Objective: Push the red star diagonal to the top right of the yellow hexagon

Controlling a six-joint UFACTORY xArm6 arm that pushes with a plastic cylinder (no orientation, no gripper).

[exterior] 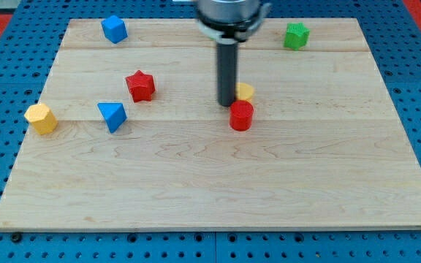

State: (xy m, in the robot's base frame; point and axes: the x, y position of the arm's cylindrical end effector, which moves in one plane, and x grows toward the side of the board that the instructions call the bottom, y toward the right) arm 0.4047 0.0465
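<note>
The red star lies on the wooden board, left of centre. The yellow hexagon sits near the board's left edge, below and left of the star. My tip is at the board's middle, well to the right of the star. It stands just left of a small yellow block that the rod partly hides, and just above and left of a red cylinder.
A blue triangular block lies between the hexagon and the star, slightly below the star. A blue block sits at the top left and a green block at the top right. Blue pegboard surrounds the board.
</note>
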